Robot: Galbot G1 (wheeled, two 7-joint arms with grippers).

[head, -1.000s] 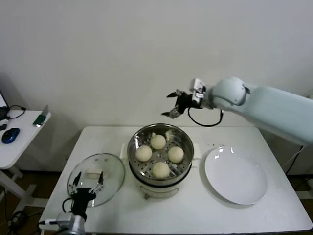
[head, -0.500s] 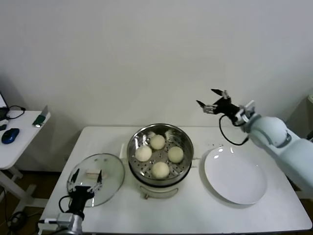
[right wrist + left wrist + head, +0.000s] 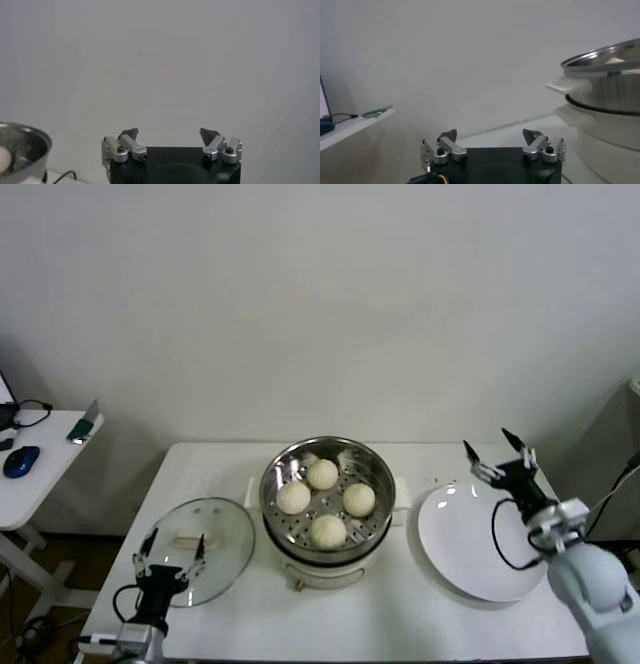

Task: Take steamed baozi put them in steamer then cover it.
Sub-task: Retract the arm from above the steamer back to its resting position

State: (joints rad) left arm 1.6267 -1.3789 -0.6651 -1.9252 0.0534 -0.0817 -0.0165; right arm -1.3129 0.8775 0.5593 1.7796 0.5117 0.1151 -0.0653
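Four cream-white baozi sit on the perforated tray inside the shiny steel steamer at the table's middle. The steamer's rim also shows in the left wrist view and the right wrist view. The clear glass cover with its cream block handle lies flat on the table left of the steamer. My left gripper is open and empty at the cover's near edge. My right gripper is open and empty, held above the far right of the table beside the plate.
A flat white plate lies right of the steamer. A white side table with a blue mouse stands at the far left. A white wall rises behind the table.
My right arm has swung from above the steamer's far side out to the right and down, near the plate. My left gripper has barely moved.
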